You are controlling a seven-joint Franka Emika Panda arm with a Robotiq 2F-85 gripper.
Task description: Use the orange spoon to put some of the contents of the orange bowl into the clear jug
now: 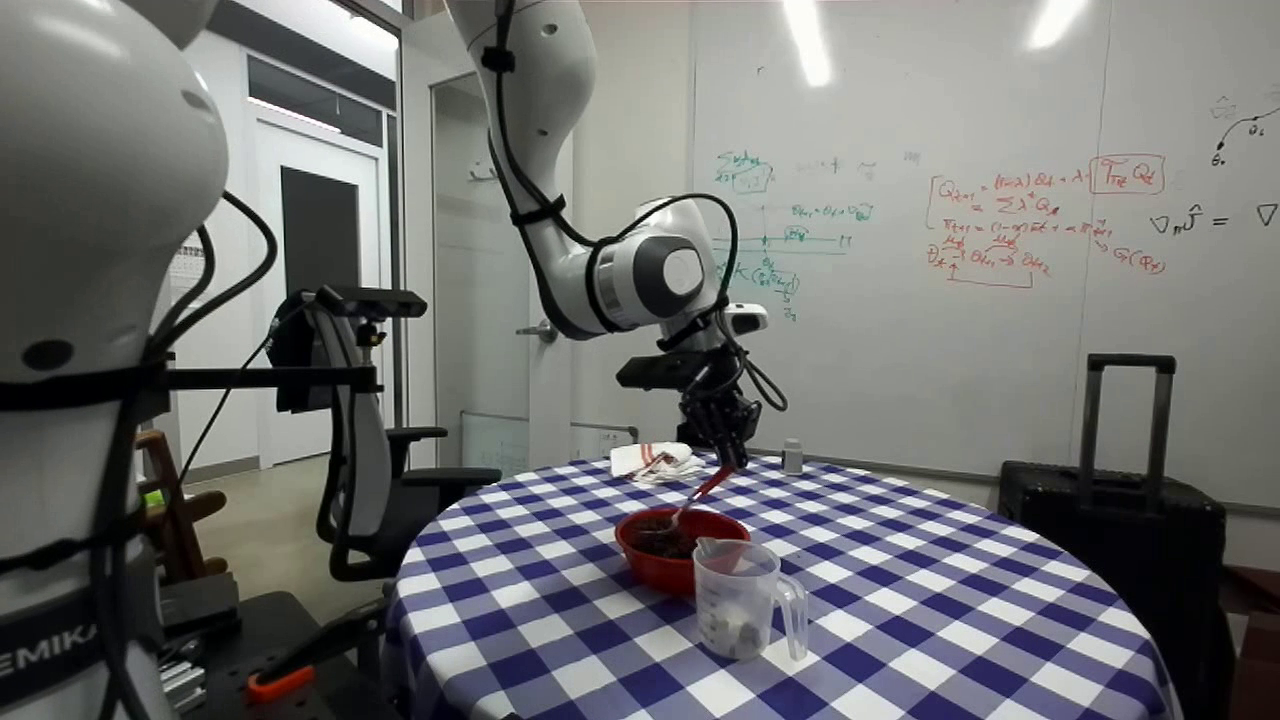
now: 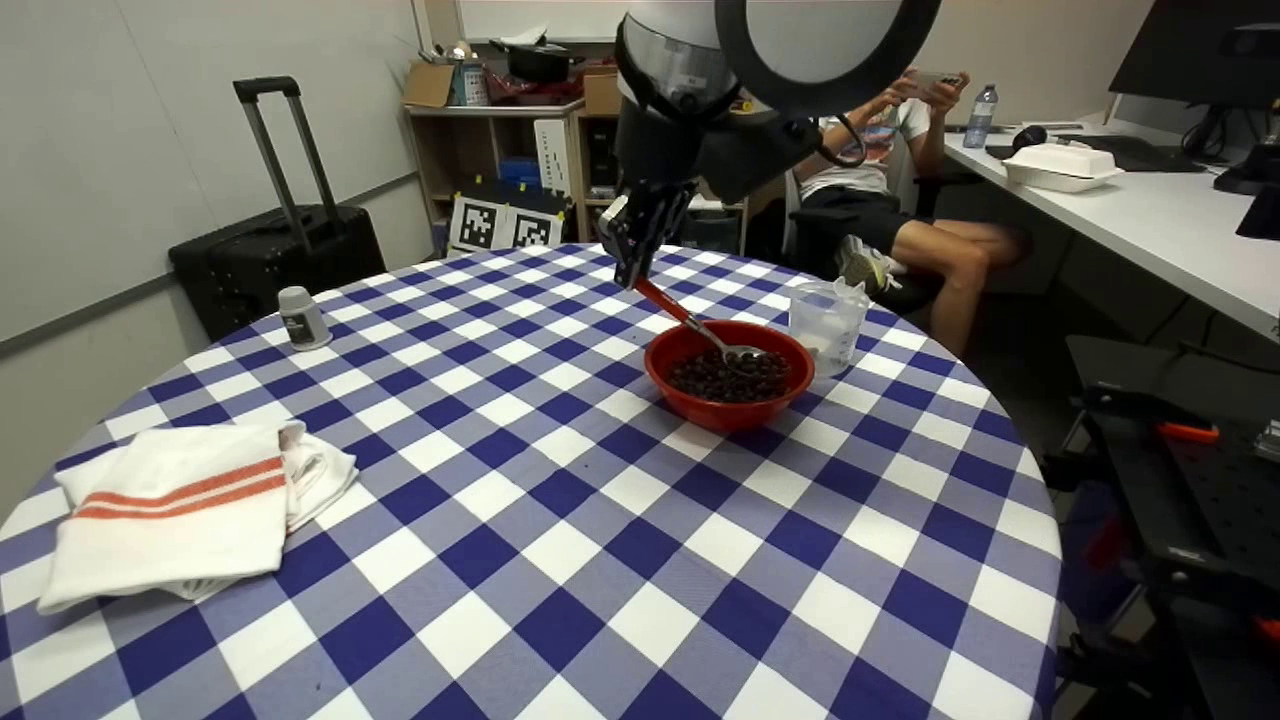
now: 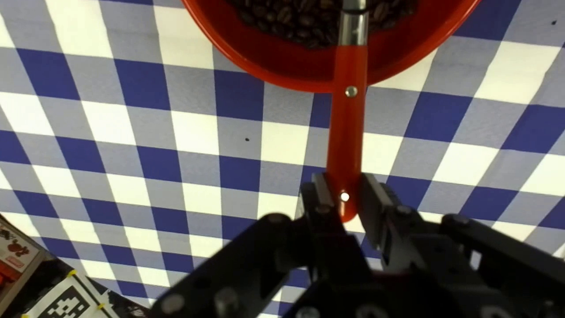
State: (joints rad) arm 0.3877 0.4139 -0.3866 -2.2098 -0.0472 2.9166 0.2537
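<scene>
My gripper (image 3: 344,182) is shut on the end of the red-orange handle of the orange spoon (image 3: 348,119), which has a metal head. In both exterior views the spoon (image 1: 712,486) (image 2: 668,303) slants down from the gripper (image 1: 734,460) (image 2: 632,280). Its head lies in the orange bowl (image 2: 720,412) at the dark beans (image 2: 710,382), and no heap of beans shows on it. The bowl also shows in the wrist view (image 3: 273,73). The clear jug (image 1: 735,585) (image 2: 828,318) stands upright close beside the bowl, with greyish matter low inside. It is out of the wrist view.
The round table (image 2: 560,600) has a blue-checked cloth. A folded white towel (image 2: 190,500) and a small grey-white container (image 2: 303,320) lie farther along it. A black suitcase (image 1: 1110,520) stands past the table edge. A person (image 2: 900,130) sits beyond the table.
</scene>
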